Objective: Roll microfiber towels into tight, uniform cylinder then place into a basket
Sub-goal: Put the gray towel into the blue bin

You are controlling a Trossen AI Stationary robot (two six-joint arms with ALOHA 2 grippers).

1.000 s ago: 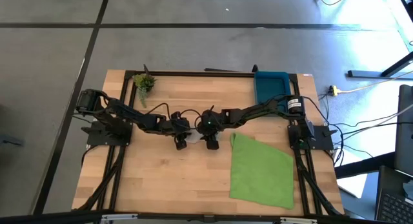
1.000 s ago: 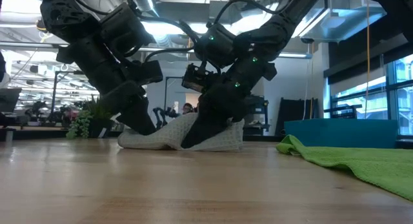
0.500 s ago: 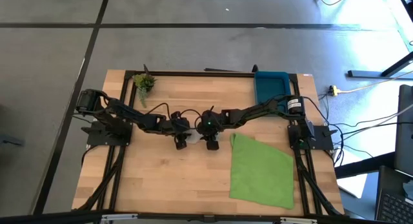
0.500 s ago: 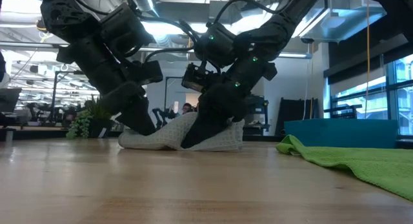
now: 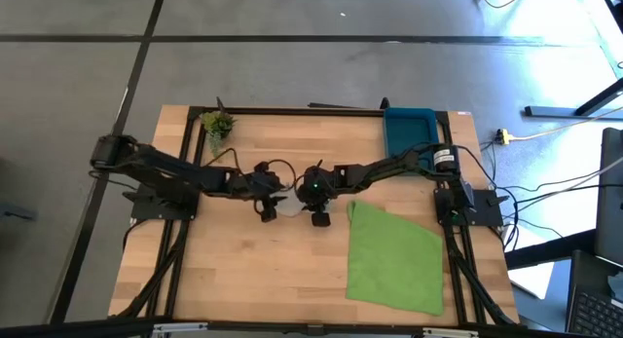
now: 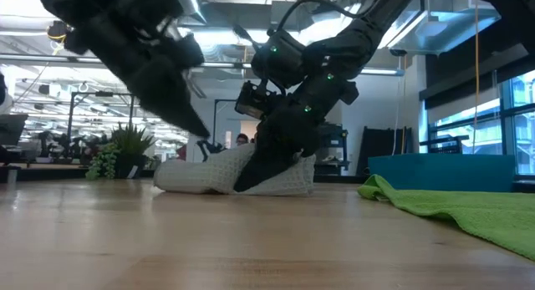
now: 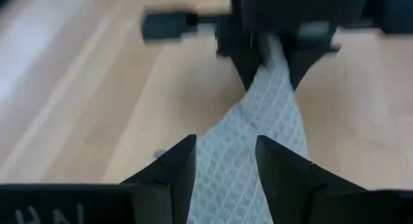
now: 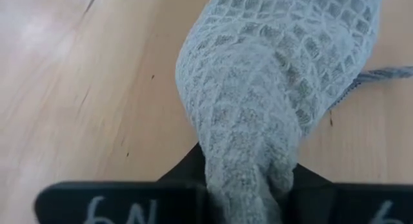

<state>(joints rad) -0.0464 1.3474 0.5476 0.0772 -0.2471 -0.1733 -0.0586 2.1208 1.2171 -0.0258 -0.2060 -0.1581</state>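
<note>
My right gripper (image 6: 272, 169) is pinching one end of the grey towel (image 8: 277, 88); in my right wrist view the waffle-weave bunches between its fingers, a hold that I judge keeps the roll from springing loose. The towel lies as a loose roll on the surface (image 5: 253, 270), near the middle of it, between my two arms. My left gripper (image 7: 226, 166) is spread, its fingers apart, with the towel showing in the gap between them and running on to the far end, where my right gripper has it. In the low view the left gripper hangs just above the towel's other end, not touching, so one arm alone carries the roll. The green towel (image 5: 394, 255) lies flat just beside, on my right. The basket (image 5: 409, 129) waits at the far right corner, well apart from the roll.
</note>
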